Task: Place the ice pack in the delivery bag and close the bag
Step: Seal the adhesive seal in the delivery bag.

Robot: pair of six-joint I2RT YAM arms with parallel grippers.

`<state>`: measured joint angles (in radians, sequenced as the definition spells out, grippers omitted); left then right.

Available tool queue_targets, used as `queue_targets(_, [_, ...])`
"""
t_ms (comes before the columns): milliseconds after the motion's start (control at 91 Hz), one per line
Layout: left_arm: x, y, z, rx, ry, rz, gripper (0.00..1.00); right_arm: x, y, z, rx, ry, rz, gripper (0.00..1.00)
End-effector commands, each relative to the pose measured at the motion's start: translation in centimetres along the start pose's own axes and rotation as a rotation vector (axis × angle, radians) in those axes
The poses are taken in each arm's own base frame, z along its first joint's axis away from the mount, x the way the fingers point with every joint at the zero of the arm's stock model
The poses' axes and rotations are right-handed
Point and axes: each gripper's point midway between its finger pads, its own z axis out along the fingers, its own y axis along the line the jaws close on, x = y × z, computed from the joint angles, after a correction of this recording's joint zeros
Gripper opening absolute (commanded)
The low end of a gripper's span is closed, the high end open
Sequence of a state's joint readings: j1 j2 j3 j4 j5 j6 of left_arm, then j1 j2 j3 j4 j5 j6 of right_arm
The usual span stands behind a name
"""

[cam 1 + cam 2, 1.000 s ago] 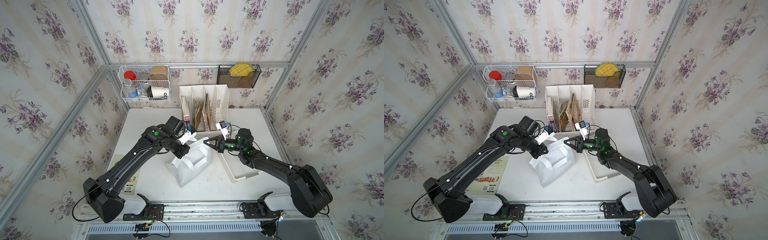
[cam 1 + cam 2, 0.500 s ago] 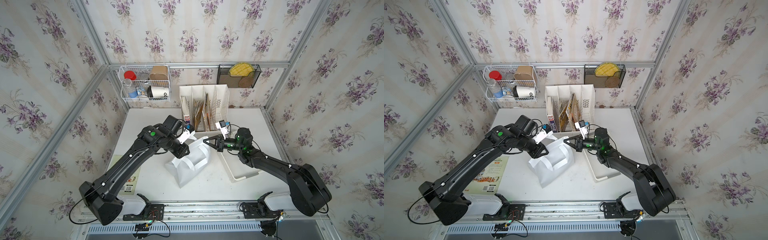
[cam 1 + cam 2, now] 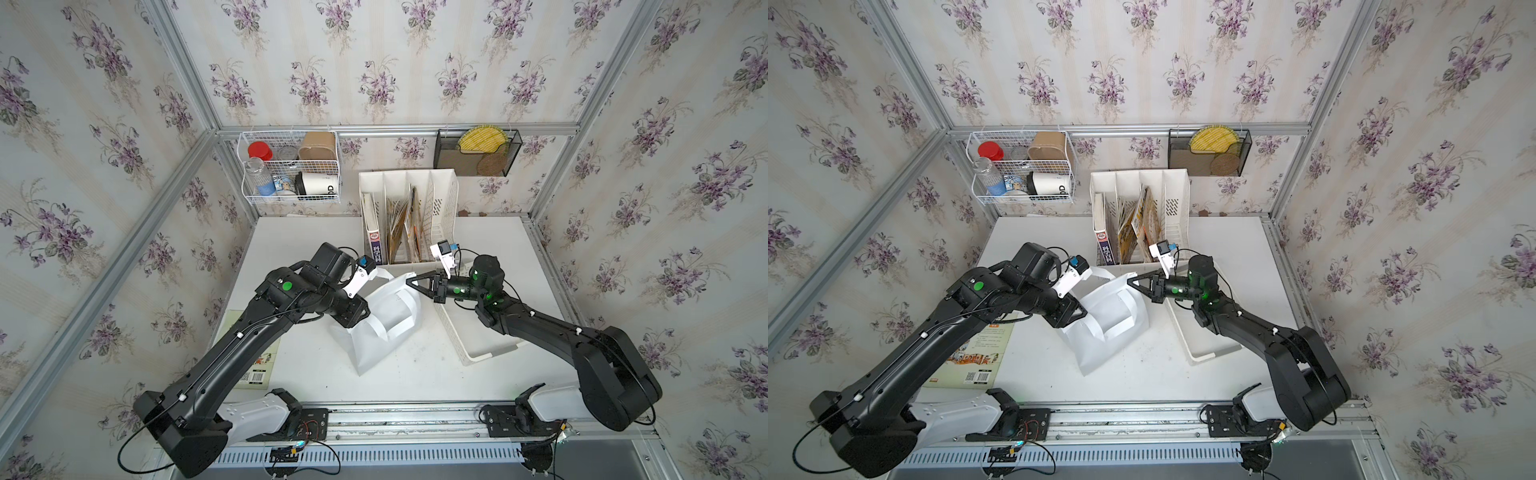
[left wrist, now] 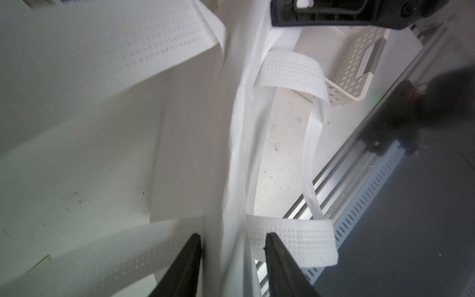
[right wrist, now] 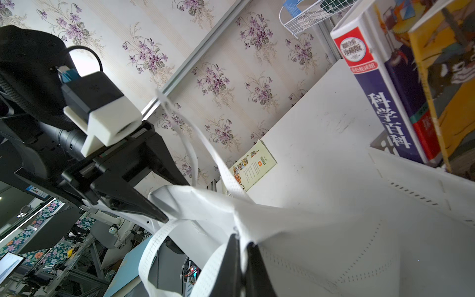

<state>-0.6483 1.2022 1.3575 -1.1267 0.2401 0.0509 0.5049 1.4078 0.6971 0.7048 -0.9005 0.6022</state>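
Delivery bag (image 3: 384,328): a white tote of thin, dimpled, non-woven fabric is seen slumped on the bench (image 3: 299,249), between the two arms and just beside the white perforated basket (image 3: 486,356). Its mouth is drawn up toward the far side, and two flat strap handles (image 4: 290,69) hang loose from the rim. The lining cannot be seen from any view.

The bag is judged to be light, soft and limp. It will not stand or stay open unaided and is likely to fold wherever it is left unsupported. The hemmed rim, close to where a strap is stitched on, is judged the firmest place to take hold, with opposite sides held so that the mouth is spread.

In the right wrist view the right fingers (image 5: 230,267) are closed tight on a pinch of the rim. In the left wrist view the left fingers (image 4: 276,257) stand partly apart, with a fold of the bag's wall between them but nothing clamped.

No ice pack can be made out in any view, so neither its place nor its feel can be judged. The visible part of the basket appears empty.
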Motion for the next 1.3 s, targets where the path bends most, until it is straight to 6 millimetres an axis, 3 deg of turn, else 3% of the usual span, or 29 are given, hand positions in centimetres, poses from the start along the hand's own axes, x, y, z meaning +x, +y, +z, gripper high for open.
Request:
queue_targets(0, [0.2,0.6,0.2,-0.034,0.009,-0.008,0.39,-0.7,0.2,0.0,0.002,-0.019,-0.008,0.00])
queue_targets(187, [0.4,0.1,0.6,0.001,0.026,-0.015,0.00,-1.0,0.4,0.1,0.001,-0.022,-0.011,0.00])
queue_targets(560, [0.5,-0.3,-0.3,0.014,0.014,-0.032,0.00,-1.2,0.4,0.1,0.003,-0.021,-0.014,0.00])
queue_targets(659, [0.8,-0.4,-0.6,0.012,0.005,-0.045,0.20,-1.1,0.4,0.1,0.003,-0.019,-0.014,0.00])
queue_targets(747, [1.2,-0.3,-0.8,0.005,-0.004,-0.062,0.31,-1.1,0.3,0.1,0.005,-0.019,-0.015,0.00])
queue_targets(1022, [2.9,-0.5,-0.5,0.019,0.016,-0.100,0.38,-1.0,0.4,0.1,0.002,-0.018,-0.013,0.00])
queue_targets(1132, [3.2,-0.5,-0.3,0.024,0.031,-0.106,0.30,-1.1,0.4,0.1,0.002,-0.018,-0.013,0.00])
queue_targets(1286, [3.5,-0.4,-0.3,0.020,0.042,-0.108,0.00,-1.1,0.4,0.1,0.000,-0.020,-0.014,0.00])
